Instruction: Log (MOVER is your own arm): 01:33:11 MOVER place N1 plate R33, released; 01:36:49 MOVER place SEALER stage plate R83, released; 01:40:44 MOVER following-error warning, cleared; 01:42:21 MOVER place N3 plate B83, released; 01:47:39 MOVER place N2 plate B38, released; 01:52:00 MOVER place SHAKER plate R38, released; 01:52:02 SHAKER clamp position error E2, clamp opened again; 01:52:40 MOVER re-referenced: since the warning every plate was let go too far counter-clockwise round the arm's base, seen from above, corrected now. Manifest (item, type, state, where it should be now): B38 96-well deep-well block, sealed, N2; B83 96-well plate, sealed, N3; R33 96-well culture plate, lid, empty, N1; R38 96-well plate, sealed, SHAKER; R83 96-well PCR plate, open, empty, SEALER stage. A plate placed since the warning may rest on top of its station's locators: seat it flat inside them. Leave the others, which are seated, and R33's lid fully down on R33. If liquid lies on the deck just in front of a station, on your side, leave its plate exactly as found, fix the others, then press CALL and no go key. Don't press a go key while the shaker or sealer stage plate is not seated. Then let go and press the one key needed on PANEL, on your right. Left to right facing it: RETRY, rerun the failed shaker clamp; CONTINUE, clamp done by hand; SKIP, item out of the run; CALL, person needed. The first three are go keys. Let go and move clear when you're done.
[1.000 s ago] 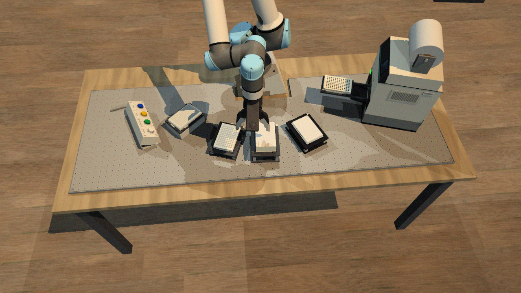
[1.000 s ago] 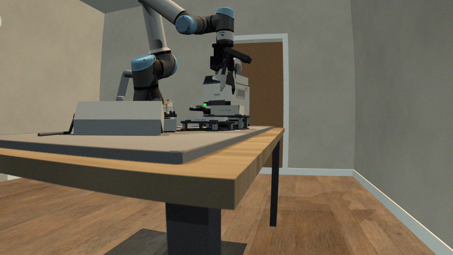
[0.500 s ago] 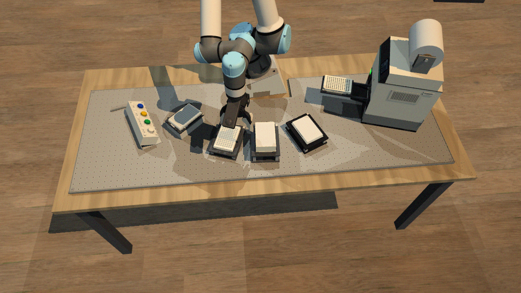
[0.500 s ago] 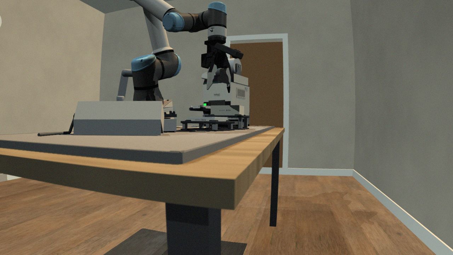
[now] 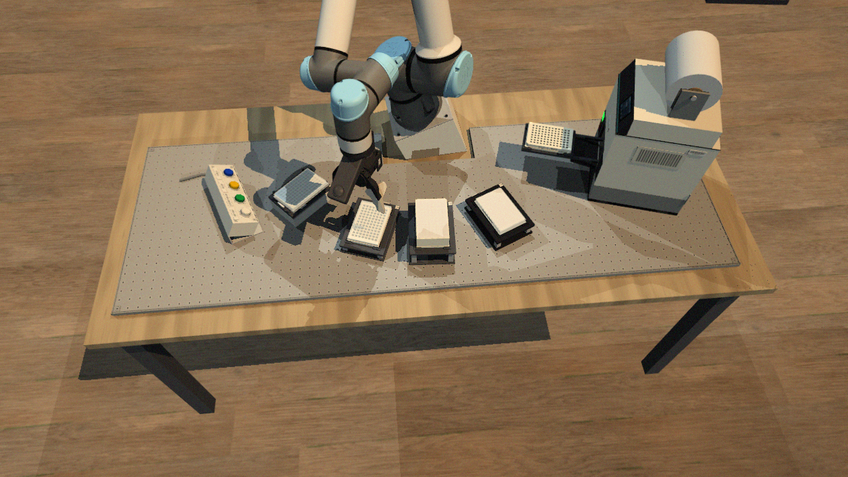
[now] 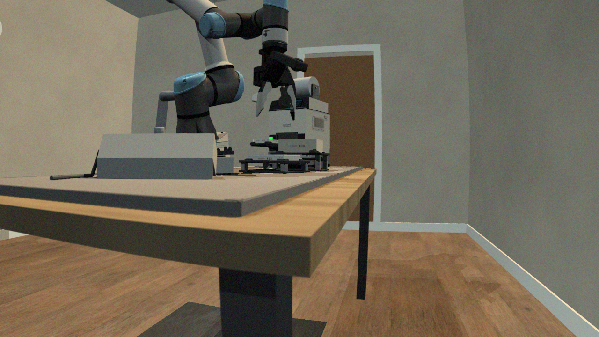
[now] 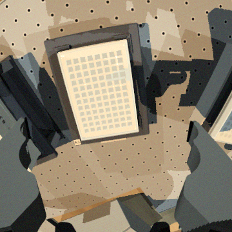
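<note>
My gripper (image 5: 357, 191) is open and empty. It hangs well above the deck, over the back edge of the N3 station, and shows the same way in the side view (image 6: 274, 104). In the wrist view the sealed 96-well plate B83 (image 7: 98, 90) lies on its dark nest (image 7: 96, 85), between and ahead of my fingers. It sits closer to the nest's near edge. From above, B83 (image 5: 372, 224) has the shaker plate R38 (image 5: 300, 189) on its left. The deep-well block B38 (image 5: 431, 222) and lidded R33 (image 5: 499, 210) are on its right.
The key panel (image 5: 231, 200) stands at the left with blue, yellow, green and white keys. The sealer (image 5: 654, 141) stands at the back right with the open plate R83 (image 5: 548, 136) on its stage. The arm's base (image 5: 424, 133) is behind the stations.
</note>
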Robot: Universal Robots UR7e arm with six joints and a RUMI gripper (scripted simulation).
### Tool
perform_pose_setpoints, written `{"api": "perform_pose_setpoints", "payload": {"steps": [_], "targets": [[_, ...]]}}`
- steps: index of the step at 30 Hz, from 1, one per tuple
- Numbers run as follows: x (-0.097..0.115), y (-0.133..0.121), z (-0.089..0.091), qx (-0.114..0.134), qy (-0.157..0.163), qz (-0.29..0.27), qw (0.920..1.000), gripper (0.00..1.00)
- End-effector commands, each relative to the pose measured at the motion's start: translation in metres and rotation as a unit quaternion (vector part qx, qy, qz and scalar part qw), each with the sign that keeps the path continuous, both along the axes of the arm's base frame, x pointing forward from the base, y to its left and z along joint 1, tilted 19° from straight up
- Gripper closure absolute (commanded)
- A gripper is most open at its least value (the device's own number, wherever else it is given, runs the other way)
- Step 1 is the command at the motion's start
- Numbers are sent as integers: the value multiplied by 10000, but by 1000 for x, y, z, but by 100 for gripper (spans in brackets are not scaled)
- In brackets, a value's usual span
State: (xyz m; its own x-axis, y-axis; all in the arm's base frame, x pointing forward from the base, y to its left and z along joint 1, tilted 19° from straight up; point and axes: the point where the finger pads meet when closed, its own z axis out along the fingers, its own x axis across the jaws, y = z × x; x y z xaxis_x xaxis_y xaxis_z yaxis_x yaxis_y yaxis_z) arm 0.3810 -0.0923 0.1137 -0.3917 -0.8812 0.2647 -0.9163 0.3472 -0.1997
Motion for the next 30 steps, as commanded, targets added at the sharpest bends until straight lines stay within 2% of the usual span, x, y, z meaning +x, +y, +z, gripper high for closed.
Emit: {"api": "perform_pose_setpoints", "payload": {"steps": [1, 8, 17, 19, 30], "targets": [[-3, -17, 6, 11, -13, -6, 10000, 18], [-6, -38, 12, 11, -13, -6, 10000, 18], [-31, -74, 22, 87, -300, -854, 9959, 18], [-31, -74, 22, 87, -300, -854, 9959, 18], [-61, -118, 35, 178, -647, -1880, 9799, 18]]}}
